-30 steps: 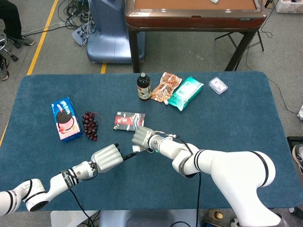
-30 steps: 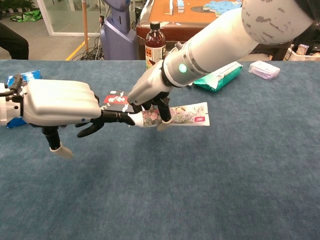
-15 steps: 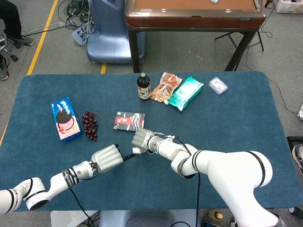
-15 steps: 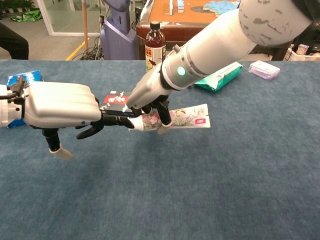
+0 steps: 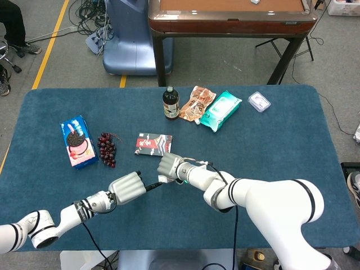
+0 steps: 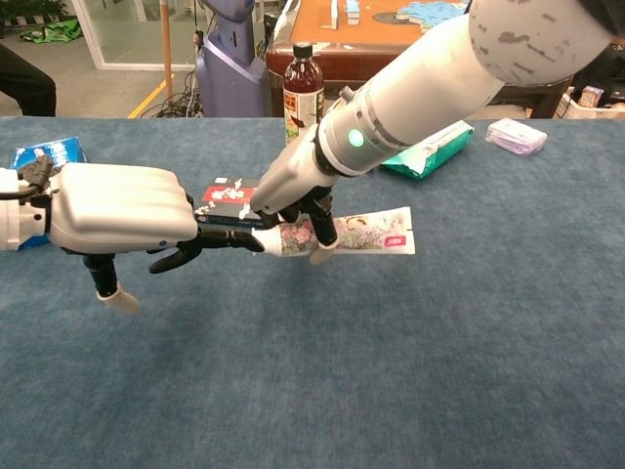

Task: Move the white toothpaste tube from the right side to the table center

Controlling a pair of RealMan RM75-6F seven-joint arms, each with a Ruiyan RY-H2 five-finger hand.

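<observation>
The white toothpaste tube [image 6: 363, 232], printed with flowers, lies flat just over the blue cloth near the table's middle, its cap end pointing left. My right hand [image 6: 291, 198] comes down from the upper right and grips the tube near the cap end. In the head view the right hand [image 5: 169, 165] covers most of the tube. My left hand [image 6: 119, 206] reaches in from the left; its dark fingertips [image 6: 234, 241] touch the tube's cap, while its thumb hangs down apart. In the head view the left hand [image 5: 128, 188] sits just left of the right hand.
A dark snack packet [image 5: 153, 144] lies right behind the hands. Grapes [image 5: 107, 149] and a cookie pack [image 5: 77, 142] are at the left. A bottle [image 5: 170, 103], a snack bag [image 5: 197, 103], a wipes pack [image 5: 220, 110] and a small box [image 5: 259, 101] line the far edge.
The right hand and the tube have shifted very slightly to the right. The left hand's fingertips have stayed at the cap.
</observation>
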